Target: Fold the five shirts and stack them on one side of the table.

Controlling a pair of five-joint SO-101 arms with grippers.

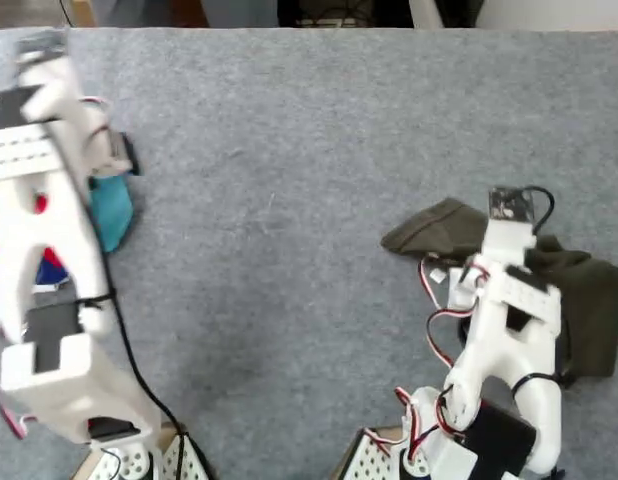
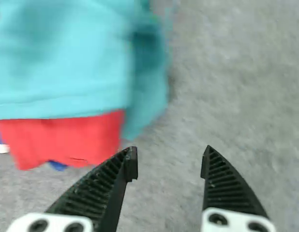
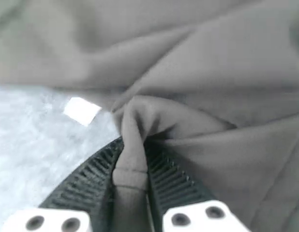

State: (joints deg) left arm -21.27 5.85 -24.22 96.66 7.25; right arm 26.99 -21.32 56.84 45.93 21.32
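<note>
A dark olive shirt [image 1: 579, 300] lies crumpled at the table's right side, partly under the right arm. My right gripper [image 3: 134, 154] is shut on a pinched fold of this dark olive shirt [image 3: 198, 72]. At the left edge a teal shirt [image 1: 113, 208] rests on a red shirt [image 1: 51, 264], mostly hidden by the left arm. In the left wrist view the teal shirt [image 2: 67, 53] lies over the red shirt [image 2: 62, 137], with a bit of blue beneath. My left gripper [image 2: 169, 162] is open over bare carpet beside the stack.
Grey carpet-like cloth [image 1: 289, 200] covers the table, with wide free room in the middle and at the back. A small white tag [image 3: 82, 110] lies by the dark shirt. The arm bases stand at the front edge.
</note>
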